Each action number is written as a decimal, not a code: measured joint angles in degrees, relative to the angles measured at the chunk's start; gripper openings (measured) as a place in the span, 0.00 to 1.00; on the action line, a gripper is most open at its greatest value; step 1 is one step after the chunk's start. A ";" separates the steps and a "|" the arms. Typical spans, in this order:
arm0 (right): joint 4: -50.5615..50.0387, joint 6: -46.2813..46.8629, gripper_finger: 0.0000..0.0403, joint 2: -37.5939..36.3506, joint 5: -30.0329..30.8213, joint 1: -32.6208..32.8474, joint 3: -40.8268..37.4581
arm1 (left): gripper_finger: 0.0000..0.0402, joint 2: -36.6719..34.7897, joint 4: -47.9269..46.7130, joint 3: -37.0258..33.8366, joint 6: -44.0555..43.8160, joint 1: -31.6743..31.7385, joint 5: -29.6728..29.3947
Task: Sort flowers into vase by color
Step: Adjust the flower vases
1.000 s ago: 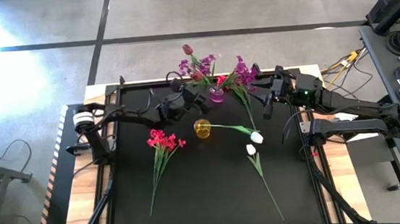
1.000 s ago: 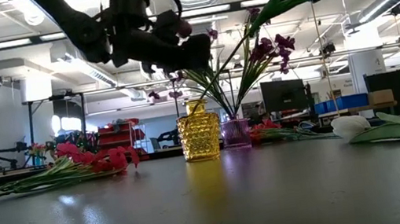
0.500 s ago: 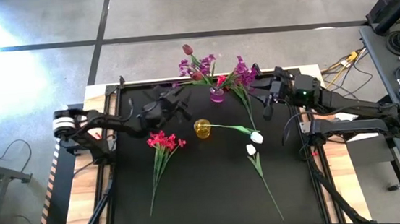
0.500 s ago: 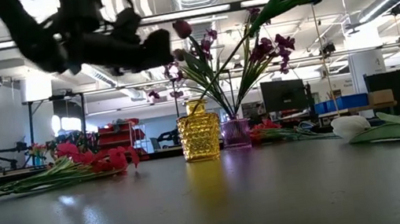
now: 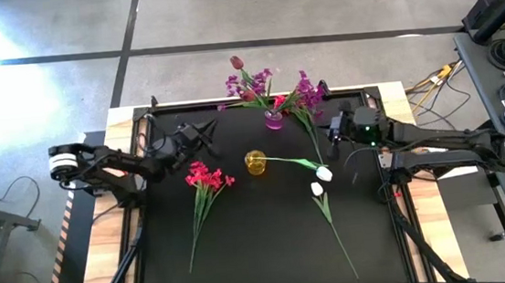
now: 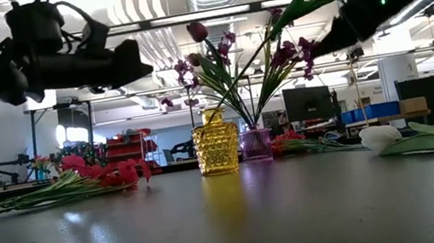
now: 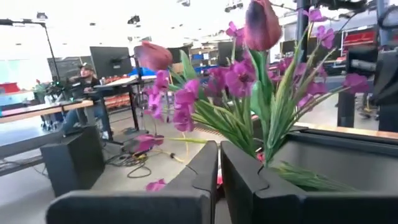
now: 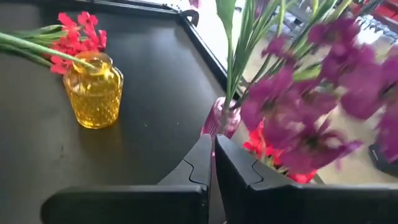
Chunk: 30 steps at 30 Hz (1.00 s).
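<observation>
The black tabletop point(image 5: 262, 251) stood on a grey floor, with a lit workshop behind. The left tool point(image 5: 204, 132) hung over the rear left, fingers pressed together and empty; the right tool point(image 5: 334, 131) hung at rear right, also pressed together. Purple flowers point(image 5: 257, 84) stood in the pink vase point(image 5: 273, 119). Red flowers point(image 5: 204, 193) lay lengthwise, blooms rearward. One white tulip point(image 5: 323, 173) leaned from the yellow vase point(image 5: 255, 163); another point(image 5: 318, 190) lay flat.

Yellow knobbly-pattern vase point(image 5: 255, 163), pink vase point(image 5: 273, 119) w/ purple flowers point(image 5: 252, 85), red spray point(image 5: 205, 177), black table point(image 5: 262, 251).
</observation>
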 joint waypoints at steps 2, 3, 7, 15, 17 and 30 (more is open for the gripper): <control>2.35 0.10 0.03 0.71 0.00 0.03 -1.83 | 0.01 -0.42 0.73 -0.88 -0.17 2.15 4.45; 2.85 -0.29 0.03 1.03 0.00 0.22 -2.74 | 0.00 -0.66 0.75 -1.39 -0.29 3.37 7.36; 10.98 -1.59 0.03 3.70 -0.12 1.86 -7.65 | 0.00 -1.06 1.36 -1.87 -0.69 8.98 18.29; 35.82 5.35 0.03 14.77 -0.12 1.35 -16.08 | 0.00 -1.17 1.71 -1.80 -8.29 16.86 29.77; 39.10 5.75 0.03 18.36 -0.03 1.35 -16.44 | 0.00 -1.17 2.02 -1.79 -8.19 17.09 29.76; 63.31 3.89 0.03 50.24 8.43 -0.19 -4.80 | 0.00 -1.17 2.95 -1.77 -7.67 17.13 27.36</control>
